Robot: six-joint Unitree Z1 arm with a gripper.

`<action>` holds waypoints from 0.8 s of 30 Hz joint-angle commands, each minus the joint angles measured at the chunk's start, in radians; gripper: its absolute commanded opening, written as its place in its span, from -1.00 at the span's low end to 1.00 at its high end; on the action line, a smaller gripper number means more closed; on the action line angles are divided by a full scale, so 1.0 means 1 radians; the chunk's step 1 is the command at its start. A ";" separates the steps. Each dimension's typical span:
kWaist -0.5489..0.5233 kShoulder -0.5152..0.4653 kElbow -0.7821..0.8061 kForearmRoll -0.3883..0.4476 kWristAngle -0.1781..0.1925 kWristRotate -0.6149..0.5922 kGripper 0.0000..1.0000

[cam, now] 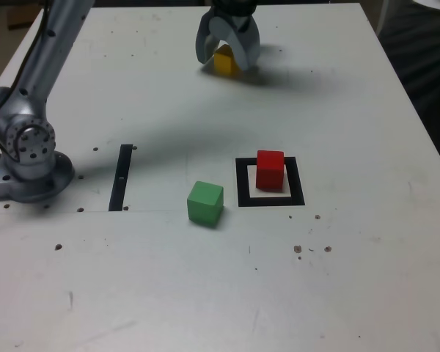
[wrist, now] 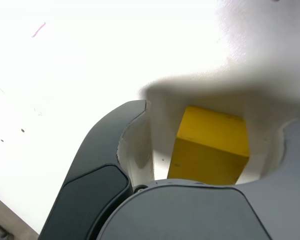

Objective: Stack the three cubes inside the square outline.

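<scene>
Straddling the yellow cube, the gripper stands with fingers apart, beyond the square outline on the scuffed, speckled white table in the exterior view. The red cube sits inside the outline; left of it are the green cube and, farther, a black strip. Dark material lies off the table, right of the outline. Only the wrist view shows gaps flanking the yellow cube and a pink mark.

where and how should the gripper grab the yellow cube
Probably by two opposite upright side faces of the yellow cube, coming from above: it sits flat between the open jaws, slightly turned to them, so a small wrist turn might square the grip.
</scene>
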 commanded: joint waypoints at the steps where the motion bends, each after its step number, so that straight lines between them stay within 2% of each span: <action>1: -0.006 0.003 0.008 -0.011 0.002 0.001 -0.26; 8: -0.013 0.002 0.020 -0.025 0.002 0.001 -0.36; 24: -0.019 -0.024 0.022 -0.028 0.002 -0.004 -0.36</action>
